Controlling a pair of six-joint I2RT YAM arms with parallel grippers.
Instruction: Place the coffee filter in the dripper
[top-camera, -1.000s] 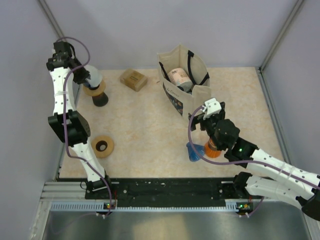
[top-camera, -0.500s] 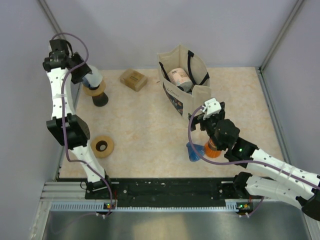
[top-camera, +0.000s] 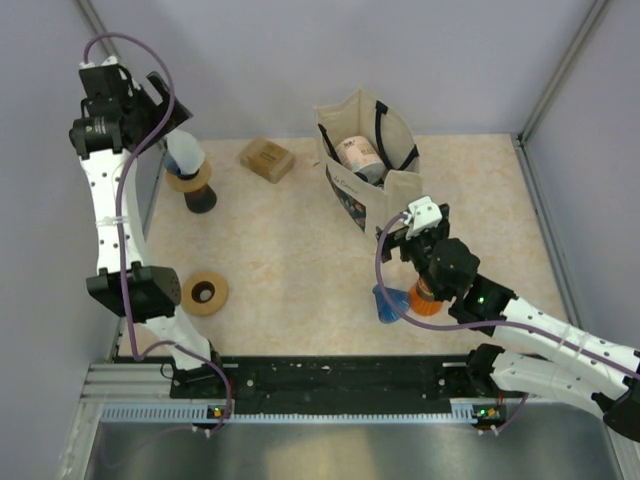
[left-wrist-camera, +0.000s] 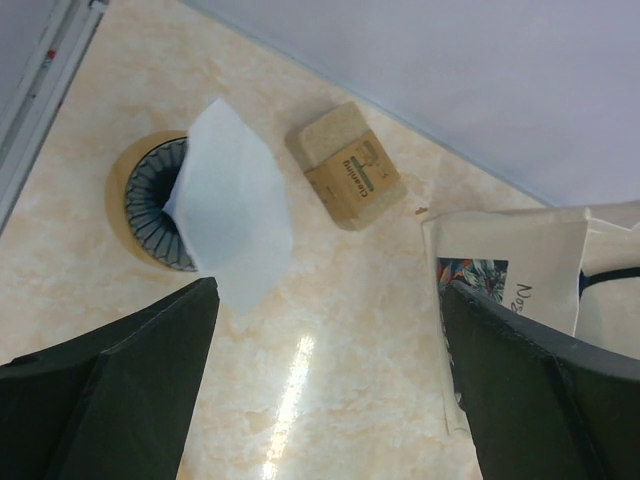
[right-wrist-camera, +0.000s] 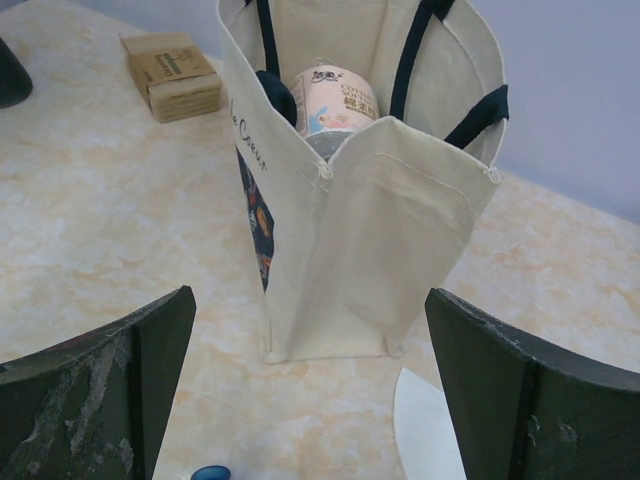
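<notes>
The dripper (left-wrist-camera: 140, 205), a tan-rimmed cone with a dark ribbed inside, stands at the back left of the table (top-camera: 190, 183). The white coffee filter (left-wrist-camera: 232, 205) stands in it, with its upper part sticking out over the rim (top-camera: 185, 152). My left gripper (left-wrist-camera: 325, 385) hangs open high above and beside the dripper (top-camera: 168, 100), and nothing is between its fingers. My right gripper (right-wrist-camera: 312, 390) is open and empty. It faces the tote bag from the near side (top-camera: 410, 228).
A cream tote bag (right-wrist-camera: 370, 200) with a paper roll (right-wrist-camera: 335, 100) inside stands mid-table (top-camera: 365, 160). A small cardboard box (left-wrist-camera: 347, 165) lies to the right of the dripper. A tan ring (top-camera: 205, 292) lies near left. Blue (top-camera: 385, 303) and orange (top-camera: 425, 300) items and a white paper (right-wrist-camera: 425, 430) lie under the right arm.
My left gripper has opened, let go of the filter and risen up and back from the dripper. The filter stays in the dripper. The right arm has not moved.
</notes>
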